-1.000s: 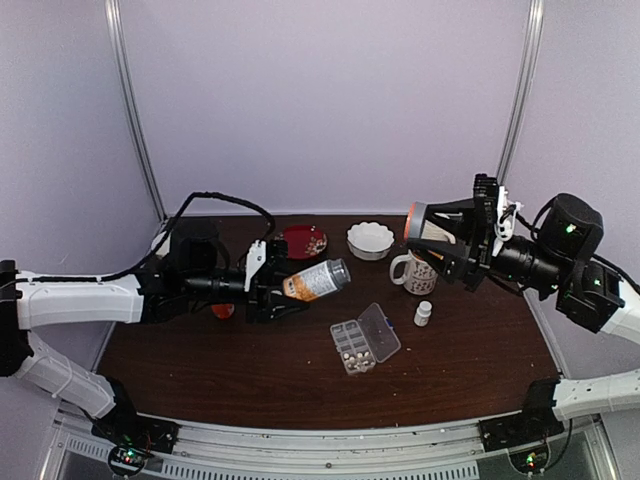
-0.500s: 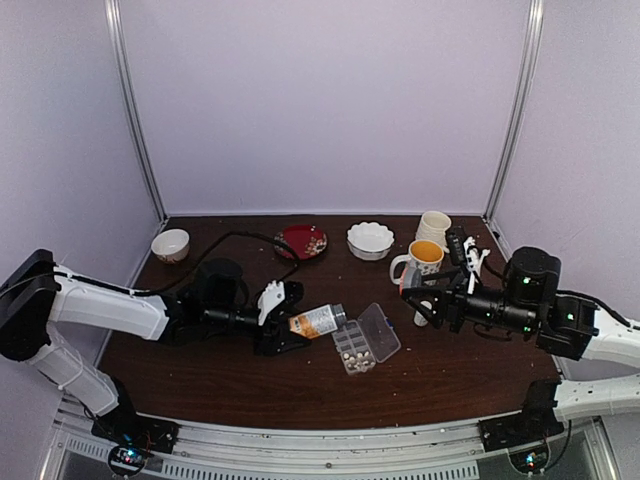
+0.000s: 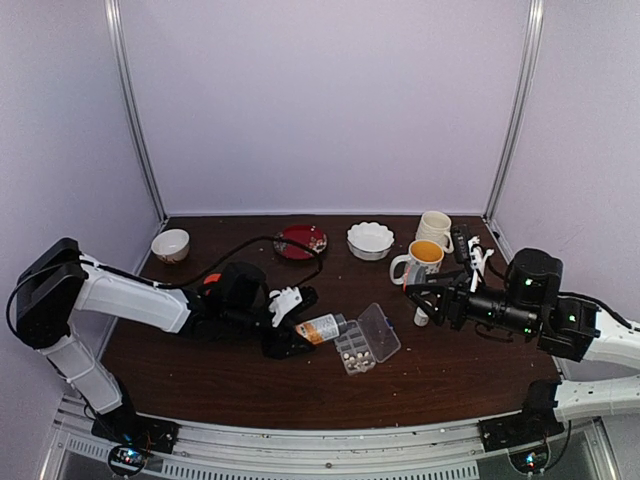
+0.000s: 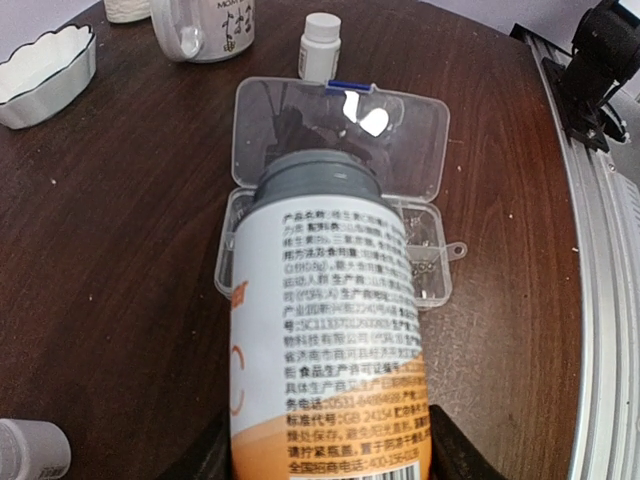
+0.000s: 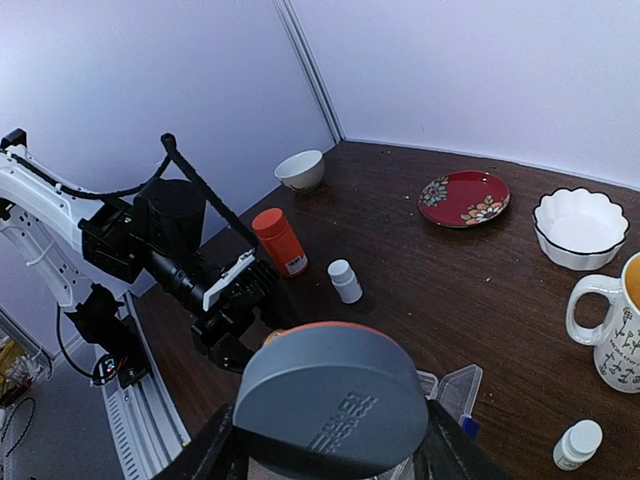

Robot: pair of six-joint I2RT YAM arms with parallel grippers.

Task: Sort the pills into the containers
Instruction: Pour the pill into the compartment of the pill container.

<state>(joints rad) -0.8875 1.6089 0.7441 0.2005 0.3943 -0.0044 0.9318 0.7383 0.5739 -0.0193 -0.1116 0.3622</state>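
White-and-orange plastic bottle [image 4: 325,340] aimed at clear plastic organizer box [image 4: 445,265].
Left claw [image 4: 330,458] grips the bottle; the box's hinged lid [image 4: 410,150] lies open on the dark surface [image 4: 120,250].

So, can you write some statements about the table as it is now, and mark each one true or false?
1. The clear organizer box has its lid open. True.
2. The left gripper holds a labelled bottle with its mouth toward the box. True.
3. The right gripper is empty. False: it grips a grey cap.
4. The red plate lies between the mug and the box. False: it lies at the far edge of the table, beside the scalloped white bowl.
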